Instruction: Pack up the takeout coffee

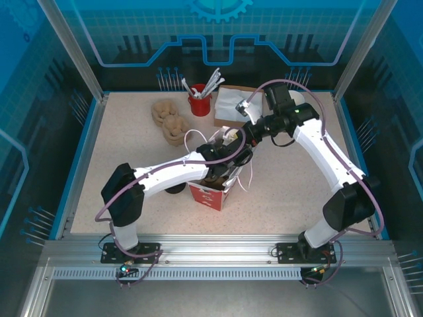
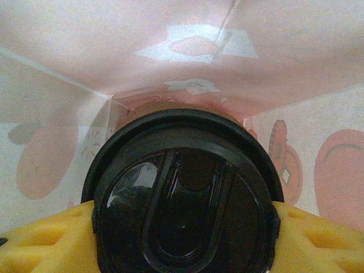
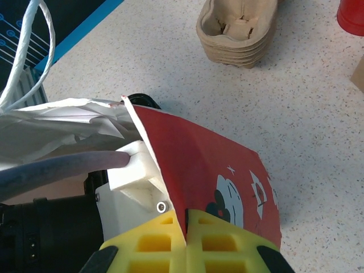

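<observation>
Closed on the cup (image 2: 185, 193), the jaws of the left gripper (image 2: 185, 250) press their yellow pads (image 2: 45, 242) on both sides of its black lid, and the cup is inside the bag (image 3: 210, 165). The right gripper (image 3: 186, 242) pinches the bag's upper wall. I judge the cup light but soft-walled, and its lid may pop off. The best hold is on the sides below the lid, gentle and upright.

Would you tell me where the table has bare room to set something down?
Bare: the left strip between the table edge and pulp carriers; near right, between the paper bag and right arm. Crowded: far centre, around the red cup.
</observation>
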